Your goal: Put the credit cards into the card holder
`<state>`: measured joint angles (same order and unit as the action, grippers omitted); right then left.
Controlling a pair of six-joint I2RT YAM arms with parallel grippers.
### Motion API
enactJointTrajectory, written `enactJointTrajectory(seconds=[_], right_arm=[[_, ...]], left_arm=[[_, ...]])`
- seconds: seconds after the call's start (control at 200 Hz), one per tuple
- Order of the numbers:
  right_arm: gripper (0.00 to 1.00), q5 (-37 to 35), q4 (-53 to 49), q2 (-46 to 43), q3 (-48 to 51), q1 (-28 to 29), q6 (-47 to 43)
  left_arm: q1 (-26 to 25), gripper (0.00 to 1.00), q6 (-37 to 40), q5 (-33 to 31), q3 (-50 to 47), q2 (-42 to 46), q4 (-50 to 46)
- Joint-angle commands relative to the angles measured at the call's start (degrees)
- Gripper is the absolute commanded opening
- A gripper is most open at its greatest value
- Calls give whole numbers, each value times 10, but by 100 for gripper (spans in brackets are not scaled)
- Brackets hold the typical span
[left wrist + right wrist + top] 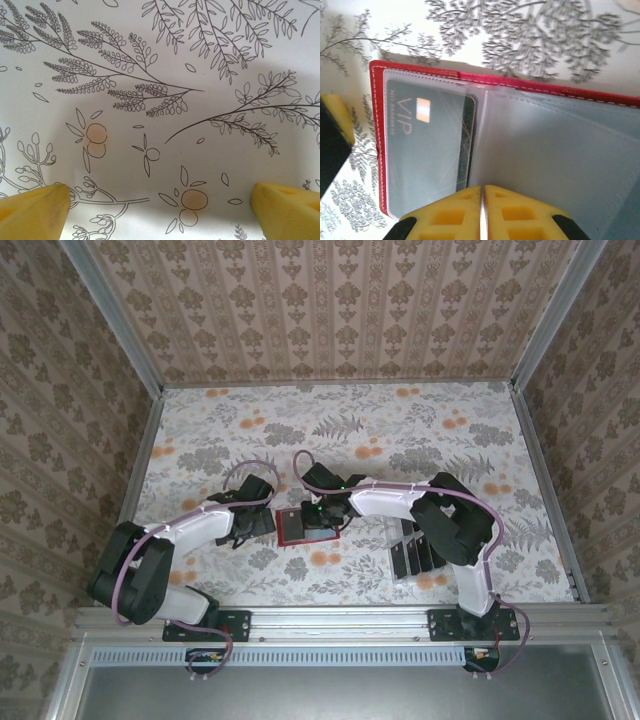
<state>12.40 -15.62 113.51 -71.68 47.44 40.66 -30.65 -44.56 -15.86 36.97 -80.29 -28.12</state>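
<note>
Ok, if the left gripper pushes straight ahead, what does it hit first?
Probably just the flowered table cover; the left gripper stands open with nothing else ahead, though depth is hard to judge.

Left arm [190, 530]: folded sharply at the elbow beside its base, forearm reaching up and inward, wrist tipped downward.
Left fingers [35, 210]: spread wide, yellow tips far apart at the lower corners of the wrist view.
Right arm [385, 502]: elbow bent out to the right, forearm stretched leftward toward the middle.
Right fingers [450, 215]: pressed together, a hairline slit between the yellow pads.
</note>
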Motion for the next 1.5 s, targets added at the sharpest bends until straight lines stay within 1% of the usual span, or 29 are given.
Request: enactJointTrajectory(seconds=[0.0,0.175,0.4,0.99,1.264,1.379,1.494], right_arm=[[13,-9,11,-23,24,-5,3],[13,4,31,-47,33,-5,3],[12,4,25,-76,29,-4,2],[10,10,28,-20,15,13,12],[9,23,26,8,-12,21,13],[9,28,24,9,-24,23,13],[9,23,17,-16,-21,22,10]], left_arm=[[3,100,16,4,18,8,-17],[2,100,20,8,21,19,-20],[2,100,21,14,17,27,-17],[-2,100,23,20,13,22,-6],[-7,100,20,23,10,9,4],[-9,100,21,23,13,4,6],[-9,100,25,23,19,5,3]])
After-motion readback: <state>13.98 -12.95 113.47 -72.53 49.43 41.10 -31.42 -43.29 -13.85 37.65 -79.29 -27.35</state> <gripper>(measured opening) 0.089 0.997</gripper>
